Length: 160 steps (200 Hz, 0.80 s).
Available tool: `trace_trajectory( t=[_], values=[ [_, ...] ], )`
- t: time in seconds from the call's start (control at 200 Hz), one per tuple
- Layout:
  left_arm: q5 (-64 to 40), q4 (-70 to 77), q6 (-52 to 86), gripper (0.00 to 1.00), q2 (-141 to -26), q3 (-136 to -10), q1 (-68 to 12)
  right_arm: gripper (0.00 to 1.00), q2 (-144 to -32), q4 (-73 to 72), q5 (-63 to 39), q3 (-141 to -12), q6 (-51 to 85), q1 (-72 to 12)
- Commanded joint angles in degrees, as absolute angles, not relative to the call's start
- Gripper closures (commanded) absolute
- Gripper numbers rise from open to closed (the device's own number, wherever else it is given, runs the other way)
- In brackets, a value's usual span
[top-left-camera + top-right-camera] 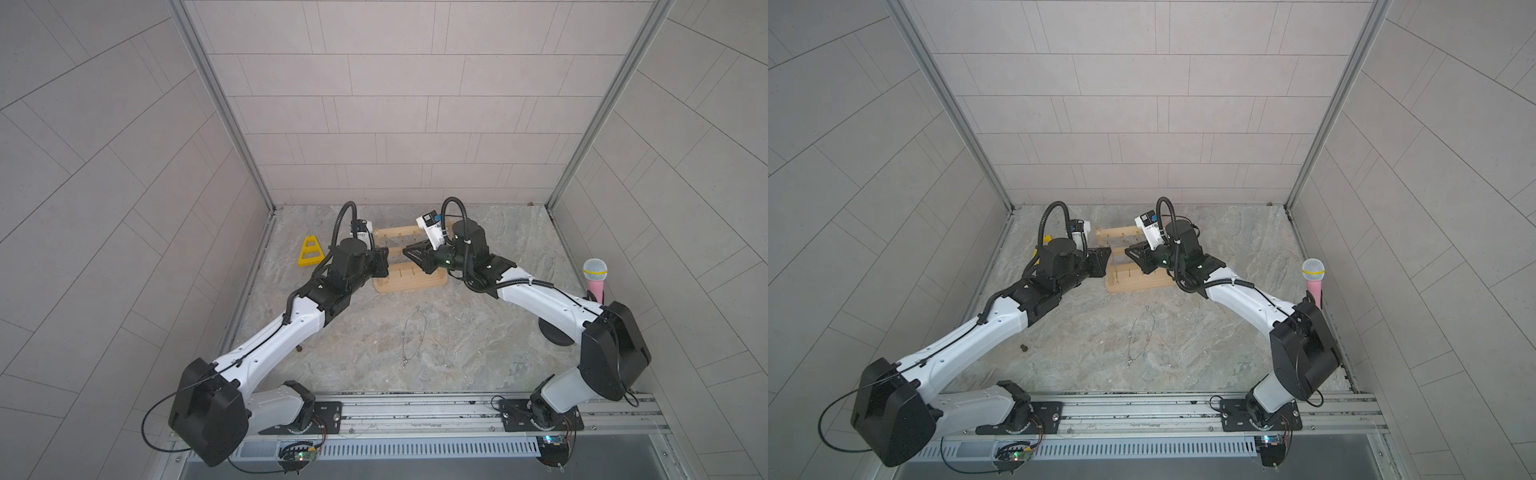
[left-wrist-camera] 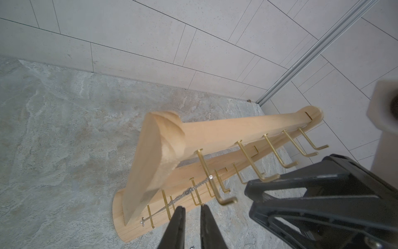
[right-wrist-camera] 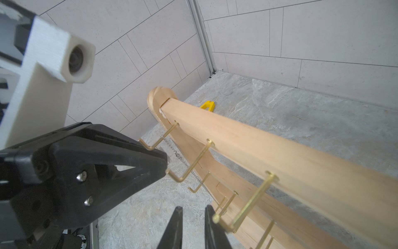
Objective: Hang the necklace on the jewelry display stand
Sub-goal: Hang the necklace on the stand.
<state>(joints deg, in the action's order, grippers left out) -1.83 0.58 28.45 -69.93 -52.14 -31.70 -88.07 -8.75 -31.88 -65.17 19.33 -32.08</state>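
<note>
Silver necklace (image 2: 187, 191) hangs from the jewelry display stand (image 2: 237, 129); left gripper (image 2: 192, 207) and right gripper (image 3: 193, 207), slightly parted and empty, should retreat clear of hooks (image 2: 251, 163).

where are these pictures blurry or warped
Both top views: wide lens bows the wall tiles, light flat, no glare. Left wrist view: the right arm's camera housing out of focus, nearest brass hook soft. Right wrist view: closest brass hook blurred, far end of the jewelry display stand sharper.
</note>
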Motion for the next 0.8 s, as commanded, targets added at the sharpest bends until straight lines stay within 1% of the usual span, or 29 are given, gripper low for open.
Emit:
trace_trajectory(
  t=[0.0, 0.175, 0.35, 0.796],
  values=[
    [-0.59, 2.17, 27.43, 0.81, -70.72, -52.53, -32.03, 0.79, -88.15, -9.17, -32.47, -66.14, 19.38, -31.97],
    [0.34, 2.44, 27.34, 0.81, -71.82, -53.74, -32.05, 0.79, -88.02, -8.62, -32.43, -66.18, 18.97, -31.95],
    [0.90, 2.82, 27.33, 0.83, -72.77, -54.23, -32.04, 0.79, -87.81, -8.31, -32.34, -66.09, 18.65, -31.90],
    [2.88, 3.80, 26.98, 0.83, -74.18, -55.11, -31.99, 0.79, -87.82, -8.37, -32.44, -66.01, 18.66, -31.97]
  ],
)
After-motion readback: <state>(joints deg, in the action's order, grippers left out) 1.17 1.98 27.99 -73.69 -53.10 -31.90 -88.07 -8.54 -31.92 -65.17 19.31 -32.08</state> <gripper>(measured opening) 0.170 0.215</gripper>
